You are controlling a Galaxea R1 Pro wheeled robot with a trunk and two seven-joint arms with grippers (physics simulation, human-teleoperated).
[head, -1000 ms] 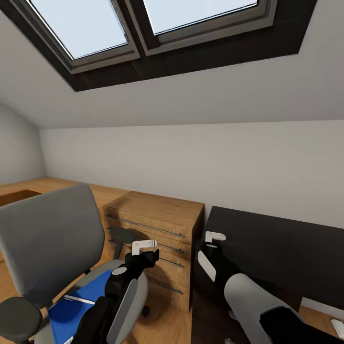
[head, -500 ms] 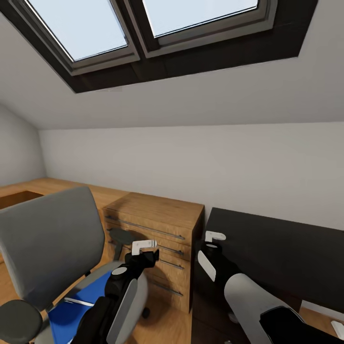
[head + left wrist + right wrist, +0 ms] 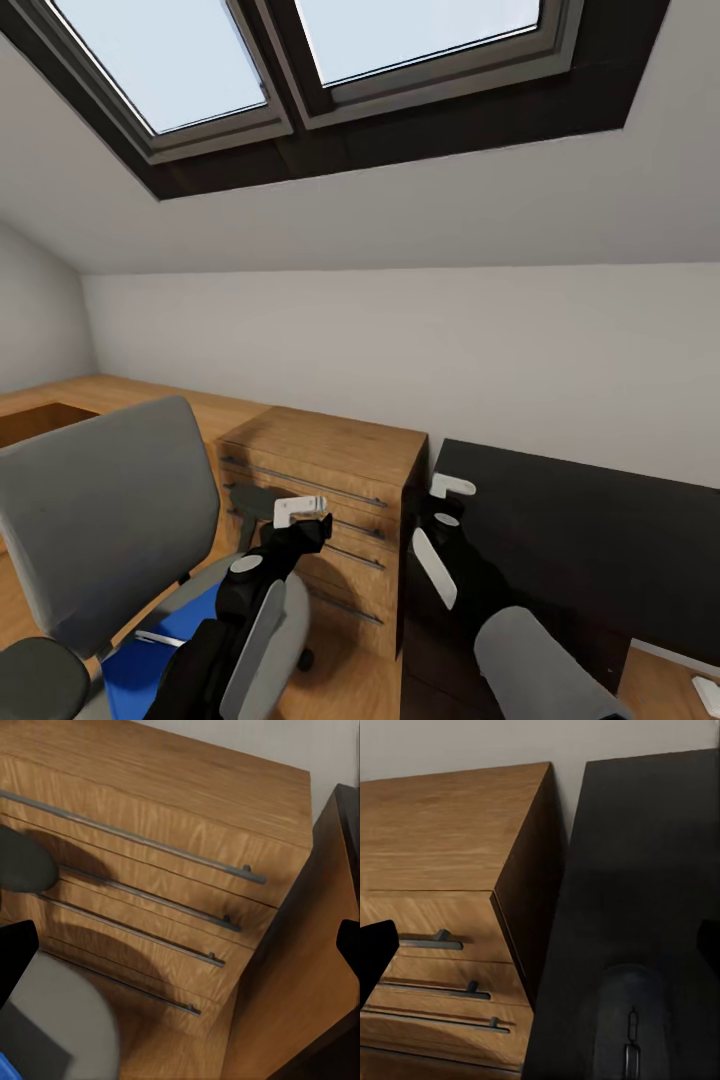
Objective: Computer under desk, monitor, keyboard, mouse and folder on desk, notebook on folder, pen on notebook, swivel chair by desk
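Observation:
The grey swivel chair (image 3: 100, 510) stands at the lower left, with the blue folder (image 3: 150, 665) flat on its seat. A thin whitish strip (image 3: 165, 637) lies across the folder; I cannot tell whether it is the pen. My left gripper (image 3: 300, 512) hangs open above the seat's far edge, facing the wooden chest. The glossy black desk (image 3: 590, 530) runs along the right. My right gripper (image 3: 450, 490) is open over the desk's near left corner. In the right wrist view a dim reflection (image 3: 630, 1027) lies on the desk (image 3: 645, 855), just short of the open gripper (image 3: 540, 949).
A light wooden drawer chest (image 3: 330, 490) with bar handles stands between chair and desk, close to both grippers. The left wrist view shows the chest front (image 3: 165, 870), the chair's dark armrest (image 3: 22, 862) and seat edge (image 3: 52, 1027). Skylights sit in the sloped ceiling.
The whole view has shifted slightly, so the camera moved. My right forearm sits lower in the picture. Both grippers stay about where they were, open.

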